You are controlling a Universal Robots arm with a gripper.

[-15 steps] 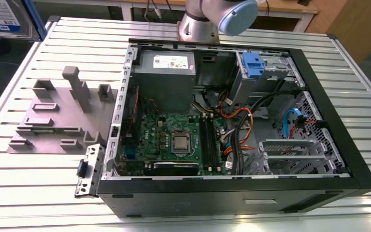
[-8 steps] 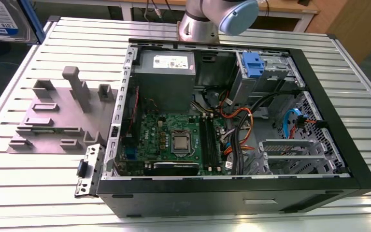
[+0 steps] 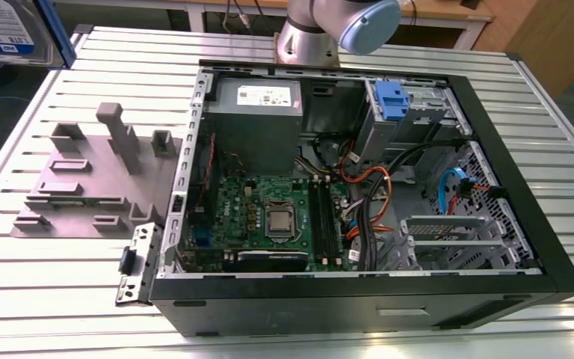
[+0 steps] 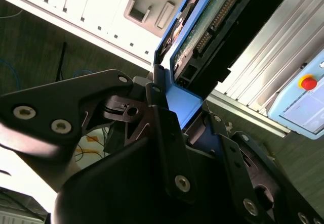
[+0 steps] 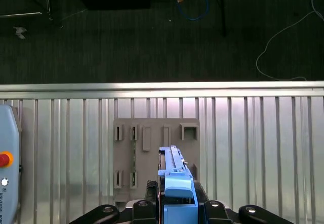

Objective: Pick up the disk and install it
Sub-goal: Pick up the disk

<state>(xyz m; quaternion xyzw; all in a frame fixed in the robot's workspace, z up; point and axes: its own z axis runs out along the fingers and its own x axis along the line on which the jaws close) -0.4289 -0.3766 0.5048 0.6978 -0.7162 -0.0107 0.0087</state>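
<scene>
The disk [image 3: 6, 30], a silver drive with a white-and-blue label in a blue carrier frame, hangs in the air at the exterior view's far upper left, beyond the table's edge. In the second wrist view my gripper [image 4: 190, 105] holds the blue frame, and the disk [image 4: 212, 21] shows its green circuit board and connector. The first wrist view has the disk [image 5: 174, 181] edge-on between the black fingers [image 5: 144, 206], above a grey fixture plate [image 5: 152, 138].
The open computer case [image 3: 526, 187] lies on the slatted metal table [image 3: 57, 292], with a motherboard, cables, a grey power supply [image 3: 257, 112] and a small blue bracket [image 3: 392, 101] in the drive bays. A pendant with a red button [image 5: 5, 159] sits at the table's side.
</scene>
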